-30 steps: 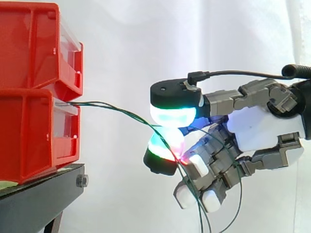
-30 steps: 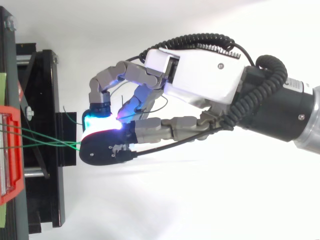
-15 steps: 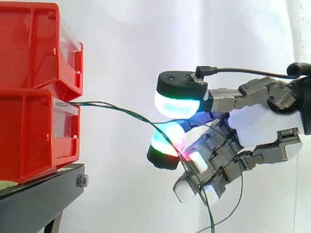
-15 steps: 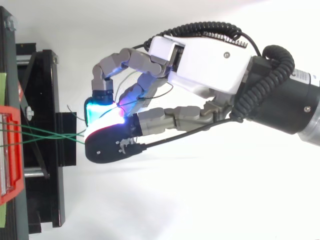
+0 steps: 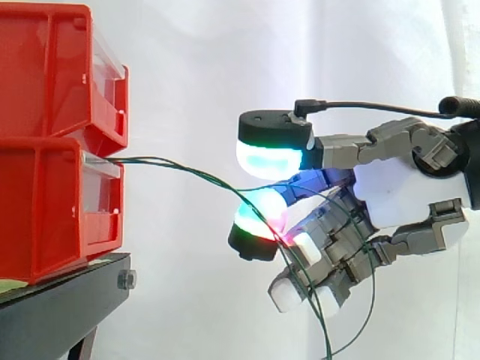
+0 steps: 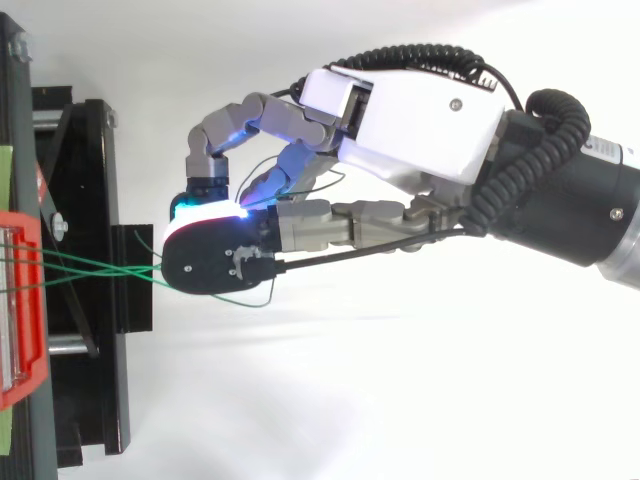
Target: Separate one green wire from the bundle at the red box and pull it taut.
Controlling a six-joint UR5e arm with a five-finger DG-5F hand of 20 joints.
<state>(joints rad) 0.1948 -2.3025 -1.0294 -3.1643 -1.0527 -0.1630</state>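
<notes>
Robot hand (image 5: pixel 405 196), right of the red box (image 5: pixel 45 210), curls its fingers round one of the green wires (image 5: pixel 187 171), loose between 2 glowing pads (image 5: pixel 271 159) slightly apart. The wires curve from the box's lower bin rightward into it.

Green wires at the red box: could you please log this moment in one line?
hand: slightly open round a green wire | wires: slack from red box | separated: unclear
</notes>
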